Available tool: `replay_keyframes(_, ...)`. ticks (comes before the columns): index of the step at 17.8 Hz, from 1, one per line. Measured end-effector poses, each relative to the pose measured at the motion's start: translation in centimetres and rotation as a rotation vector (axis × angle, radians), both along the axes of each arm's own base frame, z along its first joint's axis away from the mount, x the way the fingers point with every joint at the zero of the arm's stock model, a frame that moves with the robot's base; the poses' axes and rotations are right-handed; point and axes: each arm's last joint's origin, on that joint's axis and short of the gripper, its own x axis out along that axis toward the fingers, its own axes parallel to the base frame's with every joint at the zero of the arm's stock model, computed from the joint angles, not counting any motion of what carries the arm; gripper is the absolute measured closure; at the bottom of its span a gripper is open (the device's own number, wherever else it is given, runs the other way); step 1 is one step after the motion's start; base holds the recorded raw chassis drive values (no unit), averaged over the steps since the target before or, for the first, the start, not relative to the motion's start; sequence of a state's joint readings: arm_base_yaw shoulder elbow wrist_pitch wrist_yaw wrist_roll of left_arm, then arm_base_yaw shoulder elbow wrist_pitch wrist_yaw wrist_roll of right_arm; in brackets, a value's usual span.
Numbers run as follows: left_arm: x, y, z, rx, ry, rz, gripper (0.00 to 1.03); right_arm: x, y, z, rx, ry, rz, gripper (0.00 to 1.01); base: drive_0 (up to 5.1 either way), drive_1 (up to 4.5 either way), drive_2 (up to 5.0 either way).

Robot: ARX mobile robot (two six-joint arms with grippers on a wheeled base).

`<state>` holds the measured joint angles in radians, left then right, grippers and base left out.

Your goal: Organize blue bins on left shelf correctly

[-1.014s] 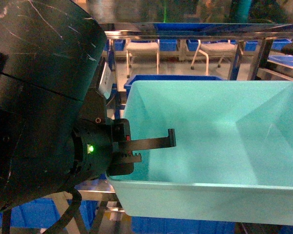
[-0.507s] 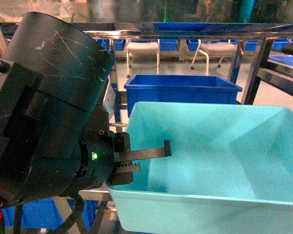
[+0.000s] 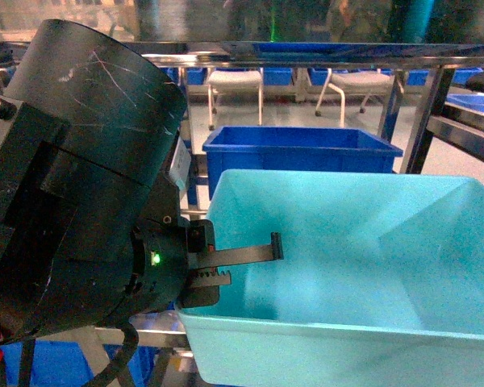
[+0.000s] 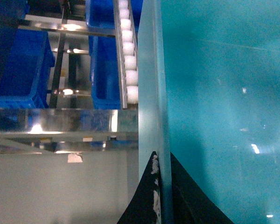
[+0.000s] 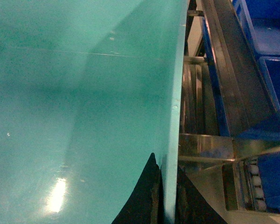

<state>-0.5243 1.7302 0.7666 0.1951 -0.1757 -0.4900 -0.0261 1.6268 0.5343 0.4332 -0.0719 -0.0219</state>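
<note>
The head camera looks forward and slightly down over the turquoise bin (image 3: 355, 266); each wrist camera sits right against an opposite bin wall, looking along it towards the steel shelf (image 4: 60, 126)

turquoise bin (image 3: 363, 266): smooth, faintly glossy plastic; shelf rails (image 4: 56, 122): shiny polished steel; arm housing (image 3: 81, 161): scratched matt black.
</note>
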Motion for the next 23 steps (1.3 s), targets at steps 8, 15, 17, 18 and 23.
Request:
replay_keyframes(8, 0.1, 0.1, 0.1, -0.003, -0.005, 0.004, 1.01, 0.1, 0.0, 0.1, 0.005, -0.003, 0.001, 0.99, 0.0, 2.75, -2.7)
replay_keyframes(15, 1.9, -0.3, -2.4, 0.038, 0.063, -0.014, 1.01, 0.8, 0.1, -2.6, 0.033, 0.101, -0.007, 0.99, 0.0, 0.0, 0.0)
replay_keyframes(17, 3.0, -0.3, -2.7, 0.048, 0.055, -0.014, 1.01, 1.9, 0.3, -2.8, 0.031, 0.084, 0.0, 0.99, 0.0, 0.0, 0.0)
replay_keyframes(18, 3.5, -0.2, -3.0, 0.051, 0.062, -0.009, 1.01, 2.5, 0.4, -3.0, 0.028, 0.091, 0.0, 0.99, 0.0, 0.0, 0.0)
replay_keyframes(23, 6.3, 0.3, -4.9, 0.075, 0.105, 0.033, 1.01, 5.7, 1.4, -4.5, 0.026, 0.14, 0.029, 0.99, 0.0, 0.0, 0.0)
